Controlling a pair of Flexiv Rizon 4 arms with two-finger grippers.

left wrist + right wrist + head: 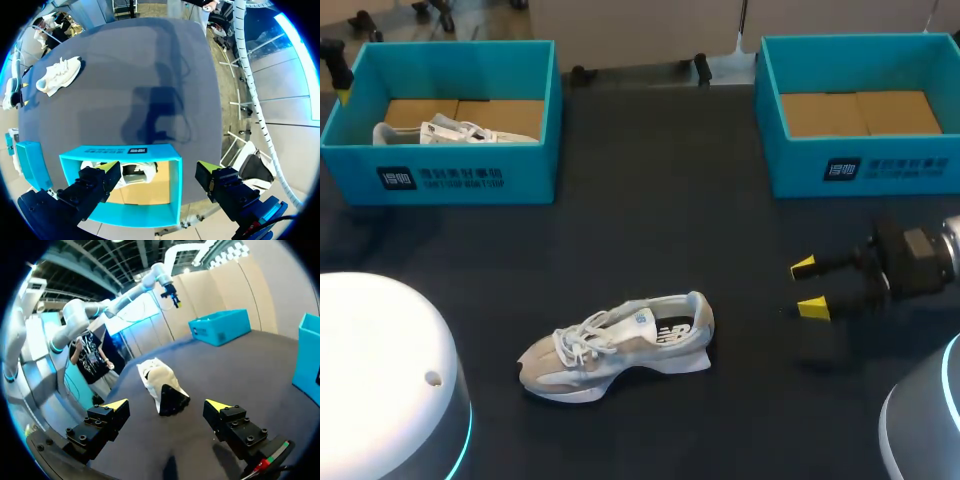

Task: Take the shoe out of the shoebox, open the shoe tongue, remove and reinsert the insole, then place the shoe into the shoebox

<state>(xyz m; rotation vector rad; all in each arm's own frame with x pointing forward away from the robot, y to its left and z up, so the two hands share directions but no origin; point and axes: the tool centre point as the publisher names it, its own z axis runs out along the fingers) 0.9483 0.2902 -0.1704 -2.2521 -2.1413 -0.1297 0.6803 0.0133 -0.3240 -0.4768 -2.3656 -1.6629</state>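
Even overhead light falls on the dark table [650, 210], where the shoe [620, 348] casts a short, soft shadow. The white housing of the left arm [375, 370] glares in the head view; its shadow lies dark across the tabletop in its wrist view.

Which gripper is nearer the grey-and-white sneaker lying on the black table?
Right. The right gripper is open, facing the heel of the grey-and-white sneaker; the left gripper hangs over the teal shoebox holding another shoe.

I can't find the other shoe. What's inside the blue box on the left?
A white sneaker lies in the left shoebox, on its brown cardboard floor. The near wall hides the sneaker's lower part and the floor's front strip.
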